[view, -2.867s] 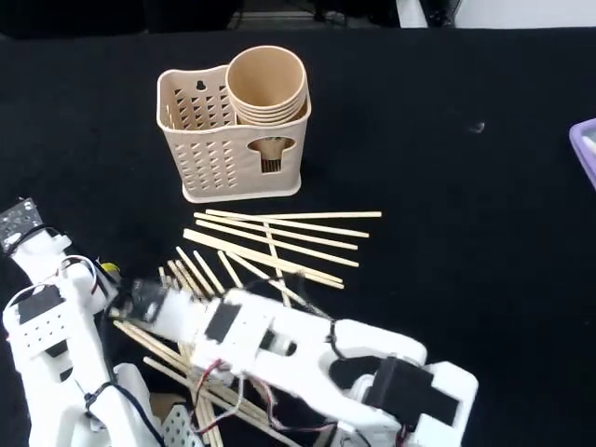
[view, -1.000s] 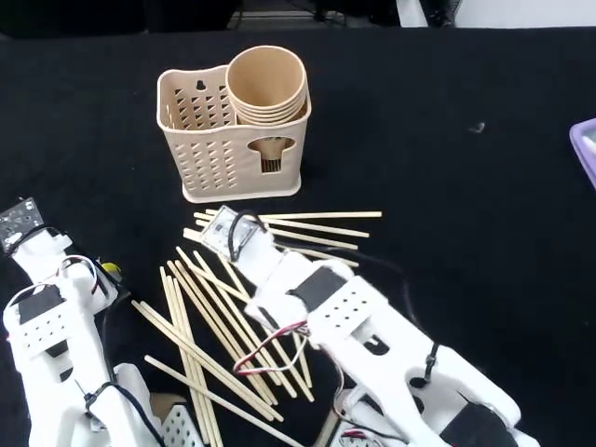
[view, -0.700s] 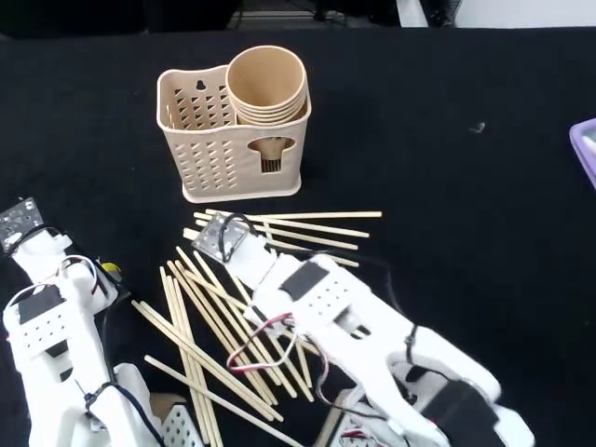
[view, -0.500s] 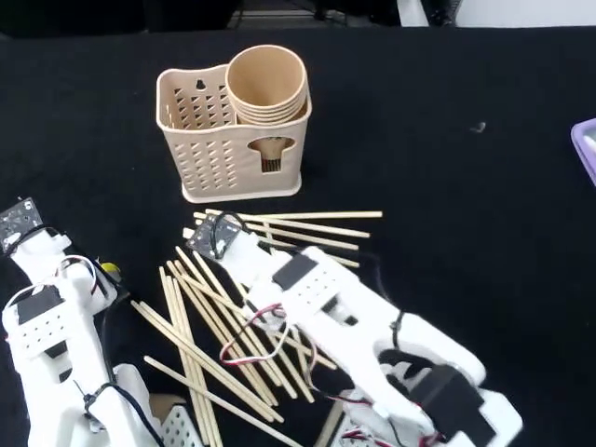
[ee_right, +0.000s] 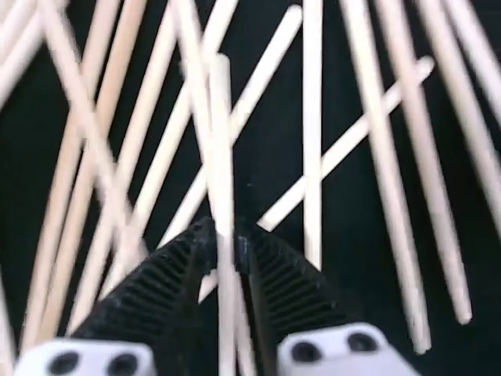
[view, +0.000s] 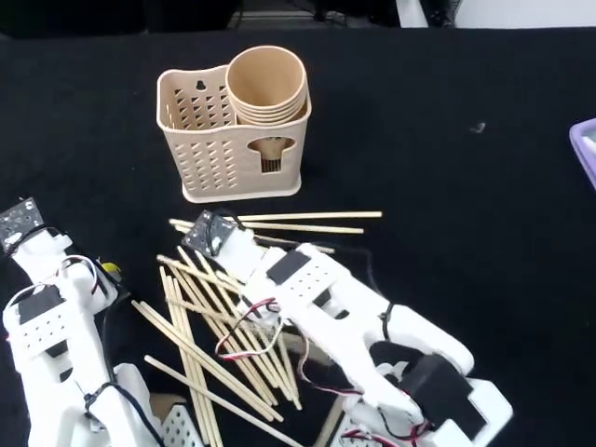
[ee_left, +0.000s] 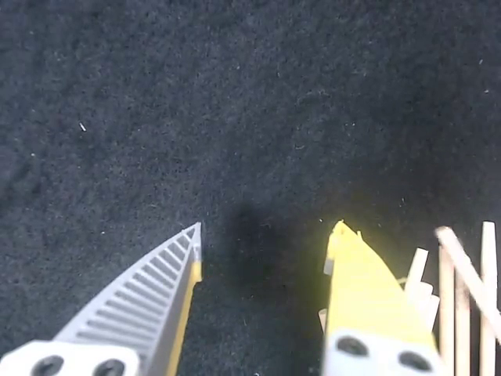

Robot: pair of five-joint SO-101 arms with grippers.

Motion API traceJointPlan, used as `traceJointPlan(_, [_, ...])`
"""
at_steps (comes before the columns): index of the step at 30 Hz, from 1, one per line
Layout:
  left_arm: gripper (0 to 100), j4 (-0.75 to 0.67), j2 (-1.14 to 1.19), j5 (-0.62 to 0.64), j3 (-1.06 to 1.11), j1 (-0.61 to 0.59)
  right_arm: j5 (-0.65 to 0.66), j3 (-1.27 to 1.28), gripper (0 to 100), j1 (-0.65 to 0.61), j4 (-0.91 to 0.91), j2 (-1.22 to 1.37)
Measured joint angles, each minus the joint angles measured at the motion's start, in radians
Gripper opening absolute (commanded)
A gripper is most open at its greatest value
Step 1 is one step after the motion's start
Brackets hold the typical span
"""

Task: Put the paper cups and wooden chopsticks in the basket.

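On the back, left-of-centre part of the black table (view: 447, 186), in the high view, the beige perforated basket (view: 219, 158) stands upright with a stack of paper cups (view: 266, 84) nested in 1 of its 2 compartments. The wooden chopsticks (view: 200, 326) lie scattered and crossed between the basket and the near edge. The right arm (view: 317, 298) stretches over this pile, and the left arm (view: 51, 335) sits at the near-left corner.

In the left wrist view, the left gripper (ee_left: 266, 235) hangs spread apart over bare black cloth, with chopstick ends (ee_left: 466, 290) just beside its yellow finger (ee_left: 364, 290).

In the right wrist view, the right gripper (ee_right: 225, 231) is pinching 1 wooden chopstick (ee_right: 221, 141) above the crossed sticks.
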Motion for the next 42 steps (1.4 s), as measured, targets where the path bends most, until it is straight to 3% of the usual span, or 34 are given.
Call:
traceJointPlan(11, [26,0.000,0.000,0.000,0.000,0.000,0.002,0.002,1.1,0.000,0.114,-0.127])
traceJointPlan(19, [26,0.000,0.000,0.000,0.000,0.000,-0.005,-0.005,1.1,-0.014,-0.066,-0.074])
traceJointPlan(25, [26,0.000,0.000,0.000,0.000,0.000,-0.057,-0.120,1.6,-0.075,-0.074,0.031])
traceJointPlan(32, [26,0.000,0.000,0.000,0.000,0.000,-0.057,-0.158,16.6,-0.084,-0.072,0.137])
traceJointPlan(42, [26,0.000,0.000,0.000,0.000,0.000,-0.055,-0.227,1.8,-0.087,-0.083,0.272])
